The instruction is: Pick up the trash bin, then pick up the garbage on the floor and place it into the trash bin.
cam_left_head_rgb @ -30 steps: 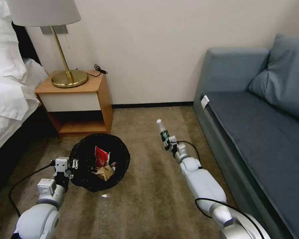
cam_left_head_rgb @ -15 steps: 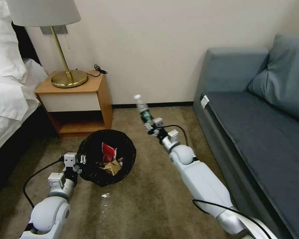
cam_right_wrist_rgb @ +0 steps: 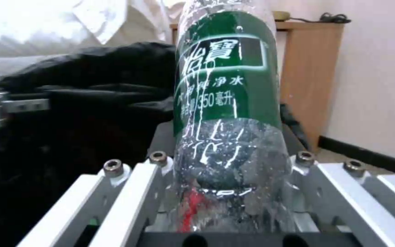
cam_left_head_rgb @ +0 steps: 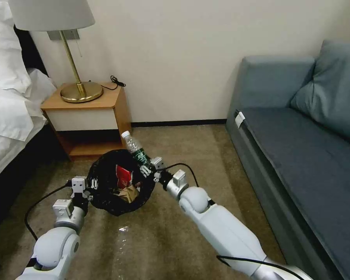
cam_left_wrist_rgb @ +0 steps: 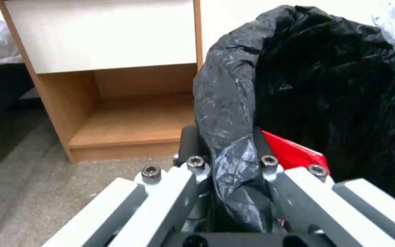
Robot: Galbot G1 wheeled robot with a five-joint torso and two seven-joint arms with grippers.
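The trash bin (cam_left_head_rgb: 105,188), lined with a crinkly black bag, hangs just above the carpet with my left gripper (cam_left_head_rgb: 90,189) shut on its near-left rim (cam_left_wrist_rgb: 227,113). Inside it lie a red-and-white packet (cam_left_head_rgb: 123,174) and a crumpled brown paper bag (cam_left_head_rgb: 128,193). My right gripper (cam_left_head_rgb: 148,167) is shut on a clear plastic bottle (cam_left_head_rgb: 135,150) with a green label (cam_right_wrist_rgb: 227,72) and white cap. The bottle tilts over the bin's right rim, cap pointing up and left. The red packet (cam_left_wrist_rgb: 293,154) peeks past my left fingers.
A wooden nightstand (cam_left_head_rgb: 87,118) with a brass lamp (cam_left_head_rgb: 76,79) stands just behind the bin. A bed with white linen (cam_left_head_rgb: 9,97) is at the left. A grey-blue sofa (cam_left_head_rgb: 299,147) runs along the right. A small clear scrap (cam_left_head_rgb: 123,229) lies on the carpet.
My right arm has swung left and risen, carrying the bottle from mid-floor to the bin's right rim. The left arm has shifted the bin slightly.
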